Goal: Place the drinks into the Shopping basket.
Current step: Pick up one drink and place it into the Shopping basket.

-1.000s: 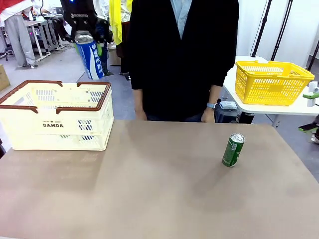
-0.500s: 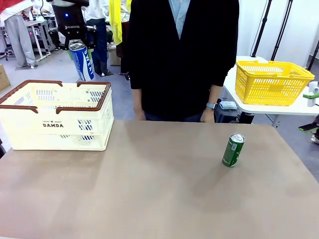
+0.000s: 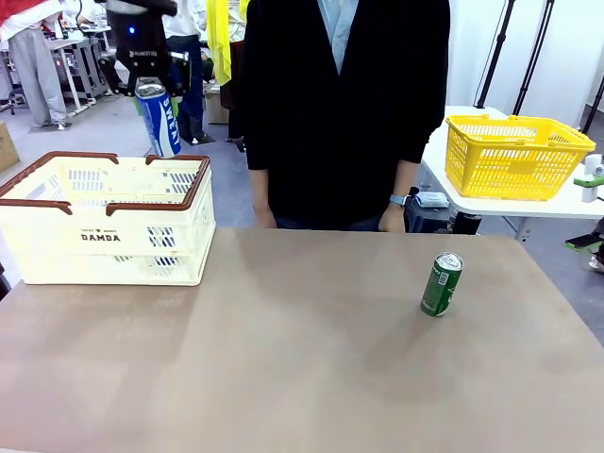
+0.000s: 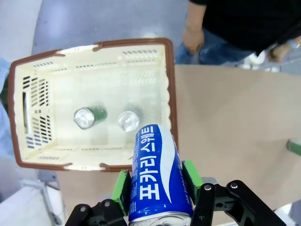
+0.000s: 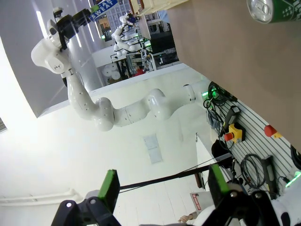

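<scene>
1. The blue can (image 3: 160,118) with white lettering is clamped in the left end effector (image 3: 154,94). The jaws are closed partway, and the green pads (image 4: 121,188) press on opposite sides of the can near its silver top.
2. The can hangs from the left end effector with its silver end up in the jaws. Its body points down and is slightly tilted in the front view.
3. Below the left end effector sits the Shopping basket (image 3: 104,212), cream-white with a brown rim. The blue can is raised above it and touches neither the rim nor the walls.
4. In the left wrist view, the basket floor under the left end effector holds two cans. One is a green one standing upright. Just beside it is a second one (image 4: 128,120), of which little but the silver top shows.
5. Another green can (image 3: 442,283) stands upright on the counter (image 3: 302,377). It is well away from the left end effector, on the far side from the basket.
6. The right end effector (image 5: 163,188) is wide open, with nothing between its green pads. The same green can (image 5: 273,9) shows far ahead of it in the right wrist view.
7. A person in dark clothes (image 3: 349,104) stands beyond the counter, hands low at its far edge.
</scene>
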`<action>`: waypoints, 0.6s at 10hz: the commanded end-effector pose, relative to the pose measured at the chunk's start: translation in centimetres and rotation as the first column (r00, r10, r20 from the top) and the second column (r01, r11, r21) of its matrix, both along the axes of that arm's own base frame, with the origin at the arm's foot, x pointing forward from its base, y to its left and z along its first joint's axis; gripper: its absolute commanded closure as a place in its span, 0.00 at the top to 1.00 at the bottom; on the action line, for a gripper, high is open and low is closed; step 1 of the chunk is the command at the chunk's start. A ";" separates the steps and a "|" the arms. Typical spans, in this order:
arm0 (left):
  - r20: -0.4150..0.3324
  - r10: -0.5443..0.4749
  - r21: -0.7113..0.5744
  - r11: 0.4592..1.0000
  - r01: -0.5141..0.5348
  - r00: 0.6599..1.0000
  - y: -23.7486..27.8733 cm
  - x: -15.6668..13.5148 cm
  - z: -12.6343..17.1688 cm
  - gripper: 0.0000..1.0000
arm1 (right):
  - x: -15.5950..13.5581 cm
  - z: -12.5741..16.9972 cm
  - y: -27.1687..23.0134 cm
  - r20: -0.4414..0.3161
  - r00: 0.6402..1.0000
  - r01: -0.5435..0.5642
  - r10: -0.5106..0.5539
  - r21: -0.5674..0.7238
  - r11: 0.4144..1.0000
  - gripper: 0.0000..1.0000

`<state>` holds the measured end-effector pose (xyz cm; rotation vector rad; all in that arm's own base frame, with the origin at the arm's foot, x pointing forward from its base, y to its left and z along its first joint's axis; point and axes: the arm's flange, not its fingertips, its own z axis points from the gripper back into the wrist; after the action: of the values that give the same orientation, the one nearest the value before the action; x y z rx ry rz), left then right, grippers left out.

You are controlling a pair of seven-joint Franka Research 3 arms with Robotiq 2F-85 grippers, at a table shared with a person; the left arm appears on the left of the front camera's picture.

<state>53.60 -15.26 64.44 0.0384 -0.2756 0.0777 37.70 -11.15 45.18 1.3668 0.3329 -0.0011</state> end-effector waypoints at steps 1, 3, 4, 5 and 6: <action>-0.045 -0.129 0.114 0.985 0.133 0.991 1.8 3.9 0.4 0.00 | -0.1 0.5 0.0 -0.018 1.000 -0.008 0.008 -0.007 1.000 1.00; -0.145 -0.253 0.116 0.956 0.271 0.956 3.6 8.0 -1.2 0.00 | -0.1 0.5 0.0 -0.018 1.000 -0.008 0.008 -0.007 1.000 1.00; -0.172 -0.227 0.098 0.964 0.246 0.959 4.2 9.2 -2.6 0.00 | -0.1 0.5 0.0 -0.018 1.000 -0.008 0.008 -0.007 1.000 1.00; -0.182 -0.222 0.083 0.967 0.240 0.958 5.1 10.2 -4.2 0.00 | -0.1 0.5 0.0 -0.018 1.000 -0.008 0.008 -0.007 1.000 1.00; -0.171 -0.232 0.048 0.969 0.244 0.957 6.0 11.0 -5.5 0.00 | -0.1 0.5 0.0 -0.018 1.000 -0.008 0.008 -0.007 1.000 1.00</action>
<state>63.85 -9.70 58.03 0.1179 -0.1090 -0.1714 37.70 -11.14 45.19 1.3668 0.3332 -0.0007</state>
